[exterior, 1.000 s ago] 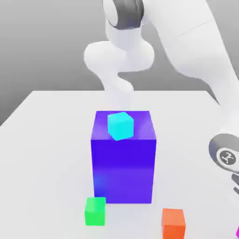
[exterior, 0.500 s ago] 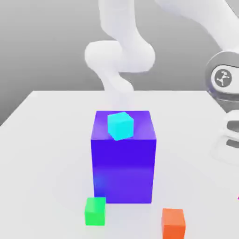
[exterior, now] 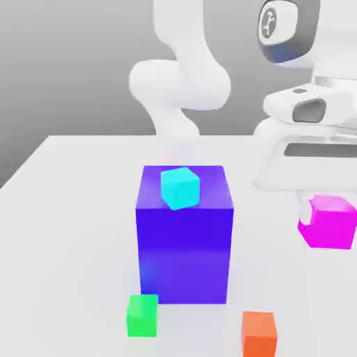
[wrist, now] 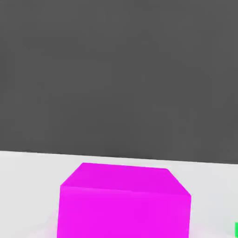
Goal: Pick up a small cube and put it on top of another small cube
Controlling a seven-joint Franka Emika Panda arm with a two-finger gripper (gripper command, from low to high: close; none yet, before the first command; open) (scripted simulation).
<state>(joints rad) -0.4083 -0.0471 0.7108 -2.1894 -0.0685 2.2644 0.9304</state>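
The small cube [exterior: 329, 223] is bright magenta and hangs in the air at the exterior view's right, lifted off the white table [exterior: 70, 209]. My gripper [exterior: 322, 209] is shut on it from above, under the white hand. The hand view has the same small cube [wrist: 124, 202] close up, with the table behind it. A cyan small cube [exterior: 180, 187] rests on top of the big blue-violet block [exterior: 185, 244] in the middle of the table, to the left of the held cube and at about the same height.
A green cube [exterior: 142, 315] lies on the table in front of the big block, and an orange cube [exterior: 259, 333] lies near the front edge. The arm's white links rise behind the block. A green sliver [wrist: 236, 228] shows at the hand view's edge.
The hand has risen from the lower right and moved inward, carrying the magenta cube up off the table into full view. The other cubes have not moved.
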